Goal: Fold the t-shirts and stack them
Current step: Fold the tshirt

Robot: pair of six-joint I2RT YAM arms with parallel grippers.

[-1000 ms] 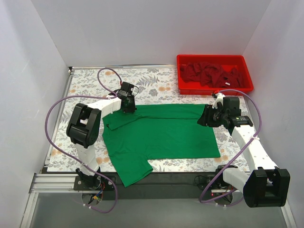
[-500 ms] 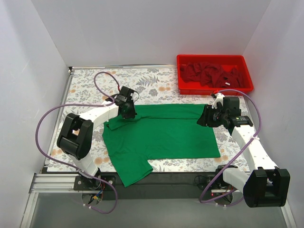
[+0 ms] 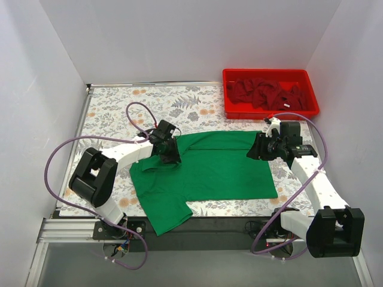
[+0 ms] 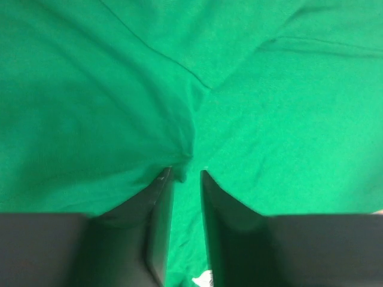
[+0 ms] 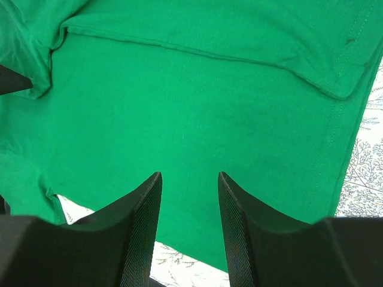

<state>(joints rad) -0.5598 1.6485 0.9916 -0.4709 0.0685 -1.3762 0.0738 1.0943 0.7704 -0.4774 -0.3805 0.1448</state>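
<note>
A bright green t-shirt [image 3: 209, 170] lies spread on the floral table, its top-left sleeve folded inward over the body. My left gripper [image 3: 170, 155] rests low on that folded part. In the left wrist view its jaws [image 4: 186, 173] stand slightly open, and wrinkled green cloth [image 4: 269, 119] shows in the narrow gap and bunches at the left tip. My right gripper [image 3: 258, 148] hovers over the shirt's right edge. In the right wrist view it [image 5: 188, 176] is open with nothing between its fingers, above flat green cloth [image 5: 197, 101]. Dark red t-shirts [image 3: 269, 92] lie crumpled in the bin.
The red plastic bin [image 3: 269, 113] stands at the back right, just beyond the right gripper. The floral table top [image 3: 108, 113] shows around the shirt. The shirt's lower-left sleeve [image 3: 164, 218] hangs over the near table edge. White walls close in three sides.
My left gripper moved right and toward me, dragging the top-left sleeve over the shirt body, and its jaws have parted a little. The right arm has not moved.
</note>
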